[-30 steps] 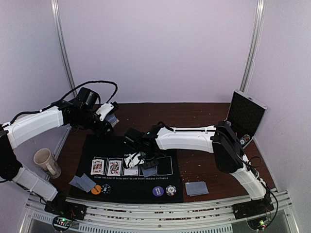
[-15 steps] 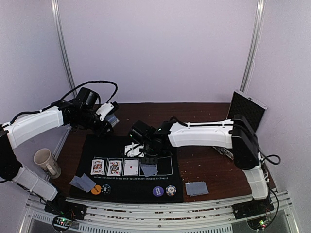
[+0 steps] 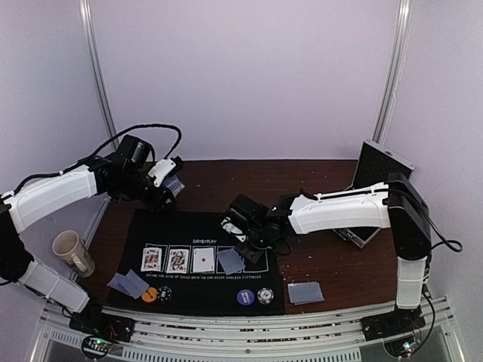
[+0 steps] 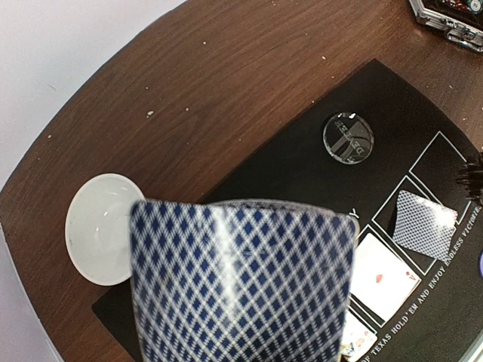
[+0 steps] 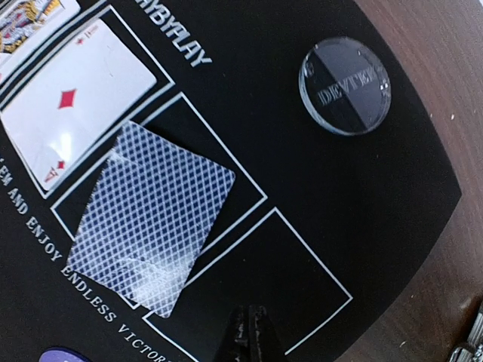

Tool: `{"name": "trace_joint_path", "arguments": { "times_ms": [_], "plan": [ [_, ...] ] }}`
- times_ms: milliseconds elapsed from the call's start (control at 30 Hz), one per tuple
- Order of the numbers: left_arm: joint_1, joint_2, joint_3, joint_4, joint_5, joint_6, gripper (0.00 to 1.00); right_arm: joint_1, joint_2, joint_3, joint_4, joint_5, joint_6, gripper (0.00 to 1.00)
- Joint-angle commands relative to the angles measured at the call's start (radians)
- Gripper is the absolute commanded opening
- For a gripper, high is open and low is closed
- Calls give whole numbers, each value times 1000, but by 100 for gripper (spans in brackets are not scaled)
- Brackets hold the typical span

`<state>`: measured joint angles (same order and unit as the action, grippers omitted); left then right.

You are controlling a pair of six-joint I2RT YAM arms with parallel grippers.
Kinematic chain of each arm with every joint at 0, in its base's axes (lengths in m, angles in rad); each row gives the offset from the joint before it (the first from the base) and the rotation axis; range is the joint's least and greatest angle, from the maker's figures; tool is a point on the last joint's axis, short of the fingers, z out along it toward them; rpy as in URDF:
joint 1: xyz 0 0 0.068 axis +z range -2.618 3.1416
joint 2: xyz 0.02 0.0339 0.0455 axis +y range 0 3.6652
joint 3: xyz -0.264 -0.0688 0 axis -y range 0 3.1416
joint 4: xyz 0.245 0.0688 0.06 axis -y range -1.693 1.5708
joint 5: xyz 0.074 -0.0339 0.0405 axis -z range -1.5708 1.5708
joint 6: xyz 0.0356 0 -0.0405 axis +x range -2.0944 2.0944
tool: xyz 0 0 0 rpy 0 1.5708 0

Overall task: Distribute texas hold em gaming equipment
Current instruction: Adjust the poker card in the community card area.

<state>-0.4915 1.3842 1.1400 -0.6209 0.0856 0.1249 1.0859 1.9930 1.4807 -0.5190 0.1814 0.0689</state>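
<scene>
Blue-backed, the fourth card lies face down and askew on the mat, its corners spilling over the printed box beside the ace. The last box is bare, and the disc sits well apart from it, near the mat's far edge. The right gripper hovers by that bare box, fingers pressed together with nothing between them. The left gripper is raised beyond the mat's far left corner, pinching the deck. The board looks one card short. To do this well, peel a single card off the deck, set it square inside the last box, and avoid brushing the skewed card on the way in.
</scene>
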Motion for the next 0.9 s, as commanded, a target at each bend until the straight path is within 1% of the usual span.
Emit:
{"name": "trace_joint_path", "arguments": {
  "times_ms": [0, 200, 467, 867],
  "plan": [
    [6, -34, 0, 46, 5, 5, 35, -6, 32, -6, -53, 54, 119, 0],
    [5, -35, -3, 46, 1, 7, 36, 0, 87, -6, -78, -21, 120, 0],
    [5, -27, 1, 47, 3, 7, 36, 38, 101, -2, -82, -78, 111, 0],
    [6, -24, 1, 47, 6, 8, 36, 51, 109, 26, -79, -108, 107, 0]
  ]
}}
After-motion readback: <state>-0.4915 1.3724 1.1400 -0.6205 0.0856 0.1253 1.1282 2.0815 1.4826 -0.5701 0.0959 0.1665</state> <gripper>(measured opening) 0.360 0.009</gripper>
